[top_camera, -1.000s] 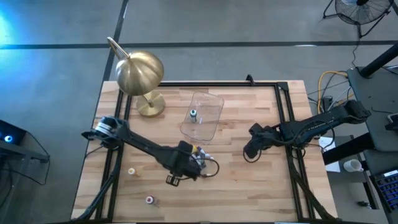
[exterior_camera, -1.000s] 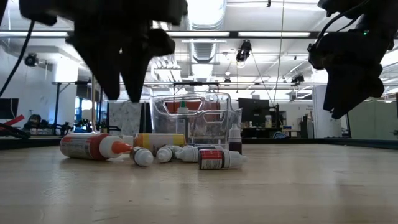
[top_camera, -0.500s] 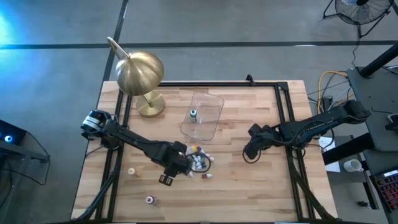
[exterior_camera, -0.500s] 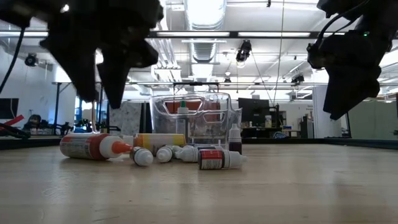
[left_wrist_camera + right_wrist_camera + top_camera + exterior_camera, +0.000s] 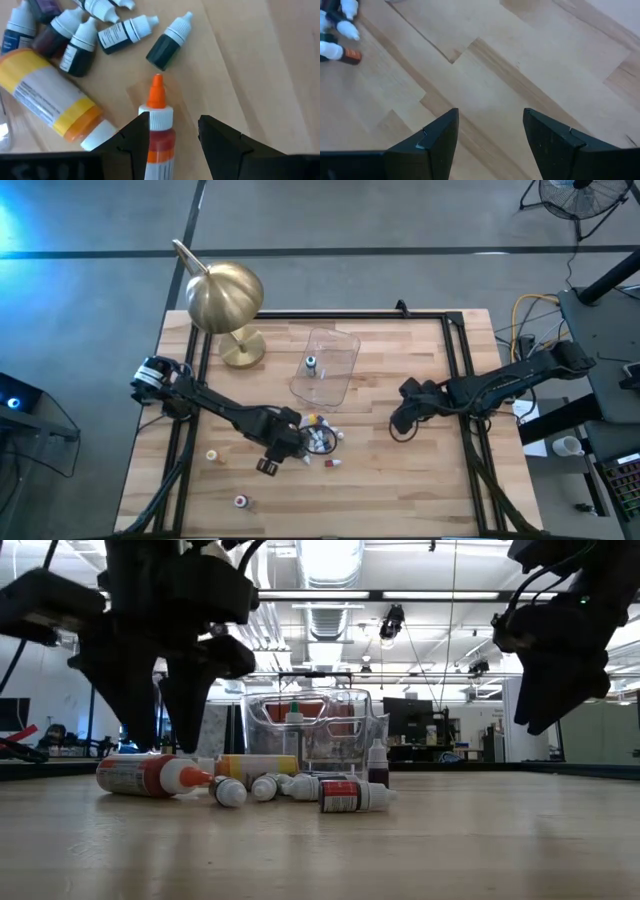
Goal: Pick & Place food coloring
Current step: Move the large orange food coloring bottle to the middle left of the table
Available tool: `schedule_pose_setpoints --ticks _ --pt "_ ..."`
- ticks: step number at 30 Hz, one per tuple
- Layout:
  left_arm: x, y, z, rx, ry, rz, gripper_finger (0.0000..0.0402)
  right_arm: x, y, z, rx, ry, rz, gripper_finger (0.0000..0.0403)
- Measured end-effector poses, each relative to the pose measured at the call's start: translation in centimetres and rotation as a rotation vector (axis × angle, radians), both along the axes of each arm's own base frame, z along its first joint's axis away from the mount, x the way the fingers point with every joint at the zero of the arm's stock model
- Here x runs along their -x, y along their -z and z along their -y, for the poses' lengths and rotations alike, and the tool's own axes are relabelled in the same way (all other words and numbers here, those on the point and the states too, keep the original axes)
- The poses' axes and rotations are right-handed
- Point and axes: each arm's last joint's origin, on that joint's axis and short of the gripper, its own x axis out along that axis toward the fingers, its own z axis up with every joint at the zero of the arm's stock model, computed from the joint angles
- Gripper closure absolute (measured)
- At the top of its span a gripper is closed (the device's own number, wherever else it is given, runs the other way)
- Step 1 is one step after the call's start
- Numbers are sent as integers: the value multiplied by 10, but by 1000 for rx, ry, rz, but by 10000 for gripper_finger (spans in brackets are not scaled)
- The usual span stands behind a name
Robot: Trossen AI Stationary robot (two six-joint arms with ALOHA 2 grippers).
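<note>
food coloring (image 5: 320,442) heaped mid-desk, at 6 o'clock from tub (image 5: 326,366). left gripper (image 5: 172,135) fingers open above orange-tipped bottle (image 5: 158,127), not clamped. right gripper (image 5: 398,425) at 3 o'clock of heap, fingers open, empty.

Both arms are matte black, built of slim jointed links. The left arm (image 5: 215,408) carries a silvery round joint housing near its base; the right arm (image 5: 500,383) is dark throughout. Each ends in two blunt, angular black fingers (image 5: 432,137).
</note>
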Motion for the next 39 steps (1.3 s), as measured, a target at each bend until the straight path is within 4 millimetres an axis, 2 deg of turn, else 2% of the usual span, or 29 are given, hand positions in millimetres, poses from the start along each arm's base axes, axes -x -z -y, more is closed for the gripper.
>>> schedule_pose_setpoints --ticks 8,16,32,39 --pt "-2 8 -2 15 -11 37 259 2 3 0 12 -19 -17 188" --pt "-8 28 -4 -11 -27 -37 259 2 4 1 11 -19 -18 188" --pt "-4 25 -8 -54 -9 -105 261 4 6 1 16 -10 -24 188" --pt "-1 26 -14 -53 -46 -150 300 4 8 1 19 -8 -27 188"
